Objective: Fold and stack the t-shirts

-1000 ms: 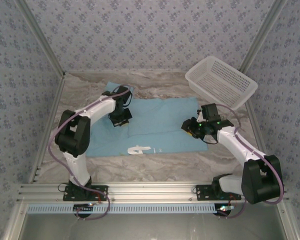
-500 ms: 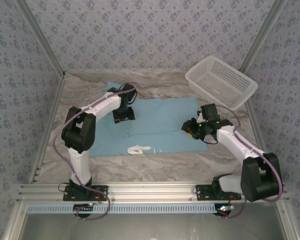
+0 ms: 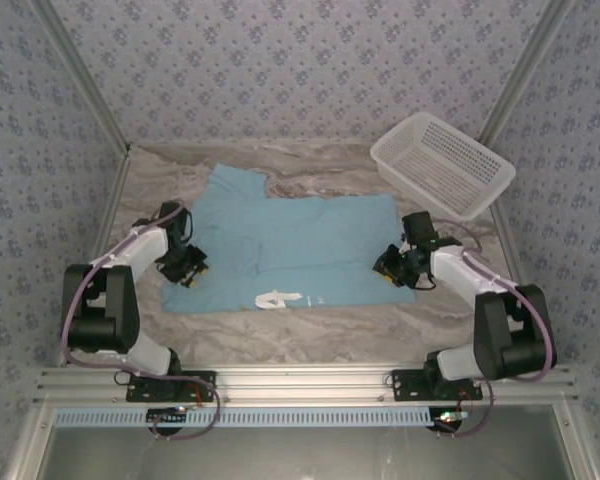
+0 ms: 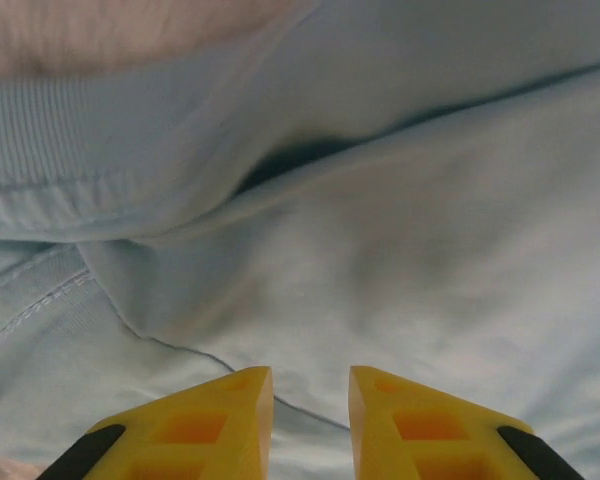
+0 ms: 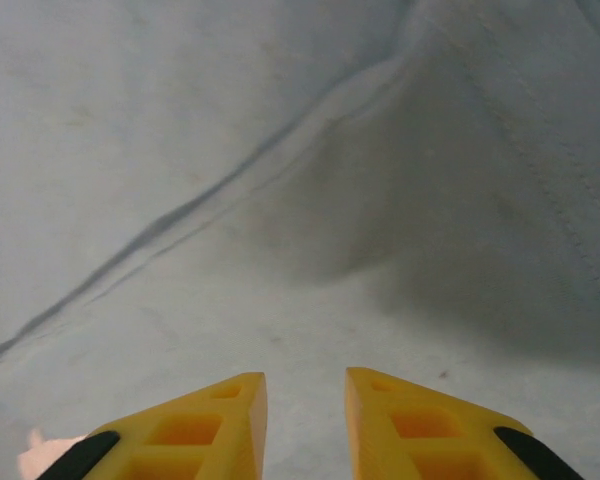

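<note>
Overhead, a fixed camera set high behind the arm bases looks down and forward across the whole table point(image 3: 280, 325). It takes in the left gripper point(image 3: 183, 270) and the right gripper point(image 3: 390, 268) at opposite edges of the t-shirt point(image 3: 310, 235). Each wrist camera rides just behind its own yellow fingers point(image 4: 220, 420), looking out past the tips from very close to the cloth. All three views share the light blue fabric directly ahead of each gripper.
</note>
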